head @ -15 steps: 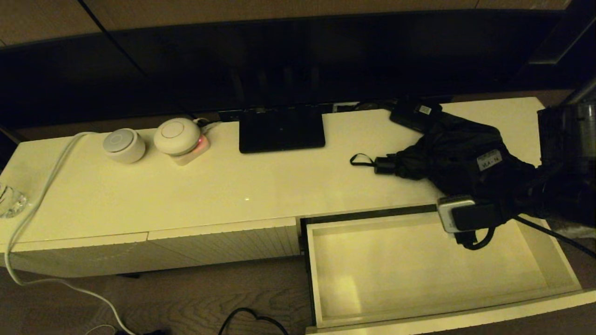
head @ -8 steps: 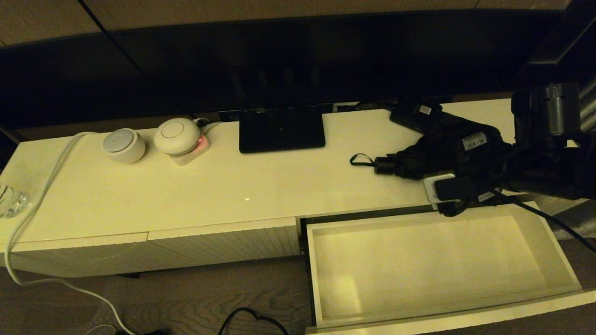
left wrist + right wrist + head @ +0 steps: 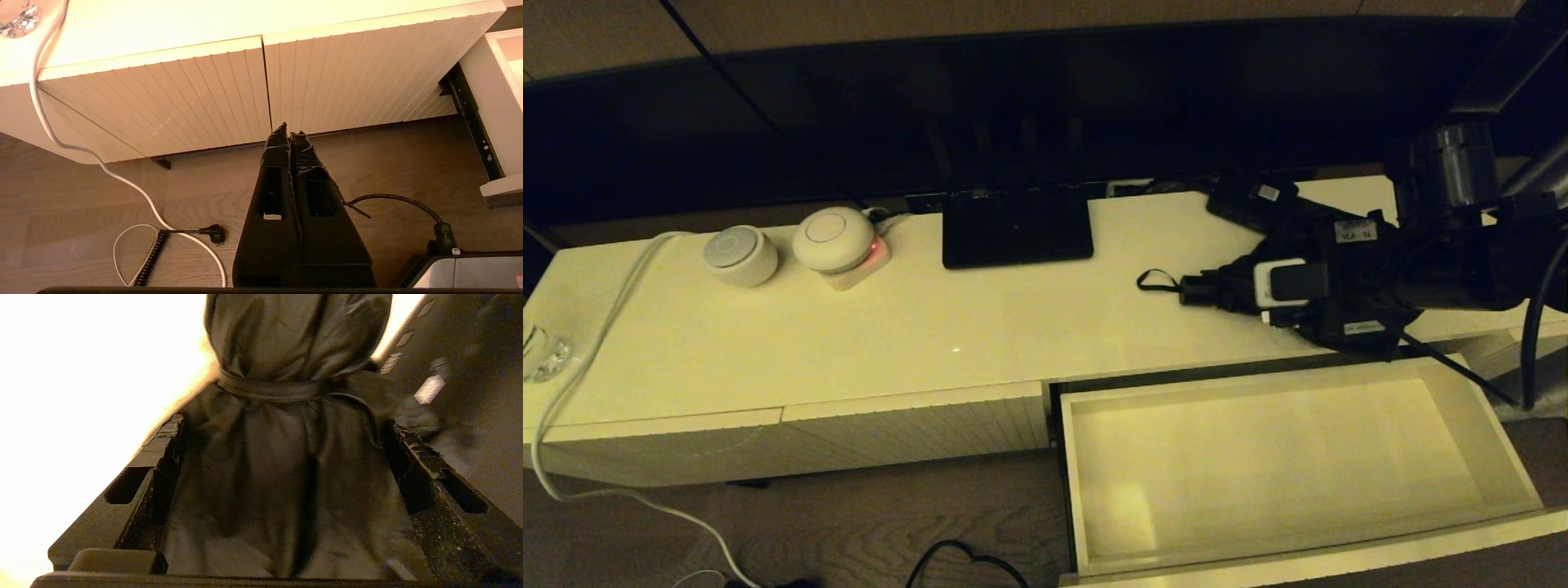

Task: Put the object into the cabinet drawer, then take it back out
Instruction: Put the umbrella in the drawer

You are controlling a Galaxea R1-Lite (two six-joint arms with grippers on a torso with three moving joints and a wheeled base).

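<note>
Right now the cabinet drawer stands pulled out at about five o'clock in the head view, and nothing lies in it. The umbrella lies on the cabinet top at about two o'clock, just behind the drawer opening, its short handle and wrist loop pointing toward nine o'clock. The right gripper is down over the baggy fabric; in the right wrist view its two fingers stand wide apart on either side of the cloth, whose tie strap wraps the bundle, and whether they press it I cannot tell.

Beside the umbrella, toward twelve o'clock, a small flat black box with a white label touches the fabric. Further round toward ten o'clock sit a dark monitor foot, two round white devices and a white cable. A label on the right arm seems to read "VLA", the rest illegible.

The left gripper hangs above the floor before the ribbed panels, fingers pressed together, holding nothing.
</note>
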